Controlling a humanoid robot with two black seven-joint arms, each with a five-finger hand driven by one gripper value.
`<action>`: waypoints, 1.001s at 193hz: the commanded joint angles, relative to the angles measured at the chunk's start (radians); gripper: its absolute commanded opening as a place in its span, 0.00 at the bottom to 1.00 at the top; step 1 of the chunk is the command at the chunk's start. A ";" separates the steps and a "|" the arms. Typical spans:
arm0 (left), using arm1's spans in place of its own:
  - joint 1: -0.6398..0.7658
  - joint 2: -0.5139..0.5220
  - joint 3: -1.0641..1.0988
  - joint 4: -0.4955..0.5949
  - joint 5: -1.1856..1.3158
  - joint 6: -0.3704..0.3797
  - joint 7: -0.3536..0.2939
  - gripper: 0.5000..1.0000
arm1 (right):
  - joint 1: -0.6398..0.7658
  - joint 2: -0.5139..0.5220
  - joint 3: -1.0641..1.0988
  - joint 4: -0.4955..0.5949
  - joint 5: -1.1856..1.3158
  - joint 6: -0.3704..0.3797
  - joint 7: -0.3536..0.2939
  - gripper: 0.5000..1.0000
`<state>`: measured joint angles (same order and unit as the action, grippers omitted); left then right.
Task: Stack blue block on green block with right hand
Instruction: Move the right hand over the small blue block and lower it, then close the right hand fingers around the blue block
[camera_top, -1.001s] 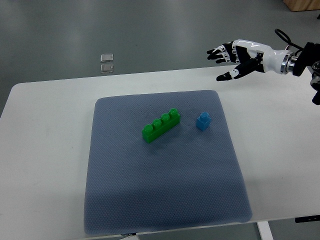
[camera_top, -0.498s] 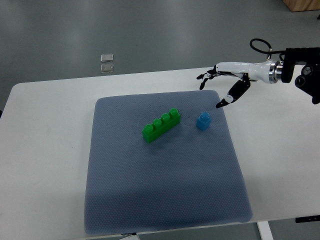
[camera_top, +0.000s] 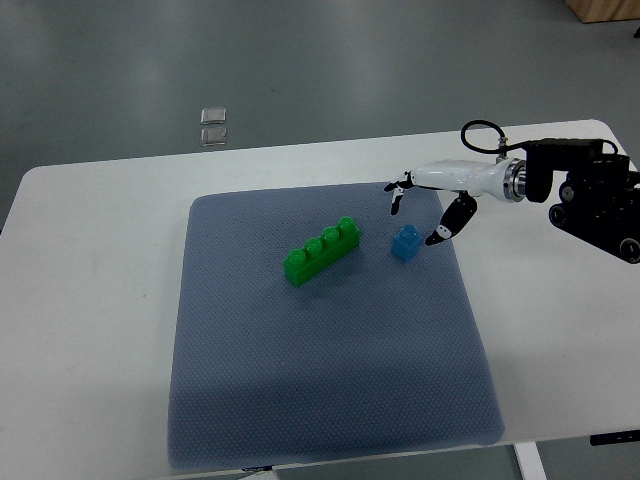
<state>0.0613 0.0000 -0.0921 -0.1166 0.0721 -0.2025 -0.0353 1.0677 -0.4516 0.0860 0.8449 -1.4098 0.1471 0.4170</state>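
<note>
Blue block (camera_top: 406, 241): upright on the grey mat (camera_top: 330, 400), right of centre, not gripped. Green block (camera_top: 322, 251): four studs, lying diagonally just to its left, apart from it. Right hand (camera_top: 425, 205): fingers spread, holding nothing; lower and closer than half a second ago, now straddling the blue block, thumb tip just beside its right edge. White tabletop (camera_top: 90, 300) under the mat. Two small clear squares (camera_top: 213, 125) on the floor beyond.

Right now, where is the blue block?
The blue block sits on the grey mat, right of the green block, between the right hand's open fingers.
</note>
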 joint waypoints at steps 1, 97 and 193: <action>0.000 0.000 0.000 0.000 0.000 0.000 0.000 1.00 | 0.000 0.005 -0.023 -0.003 0.000 -0.032 -0.001 0.83; 0.000 0.000 0.000 0.000 0.000 0.000 0.000 1.00 | 0.000 0.031 -0.058 -0.009 -0.038 -0.073 -0.001 0.70; 0.000 0.000 0.000 0.000 0.000 0.000 0.000 1.00 | -0.003 0.037 -0.095 -0.014 -0.044 -0.081 -0.001 0.61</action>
<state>0.0613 0.0000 -0.0921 -0.1166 0.0721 -0.2025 -0.0353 1.0653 -0.4165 -0.0018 0.8347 -1.4540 0.0662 0.4157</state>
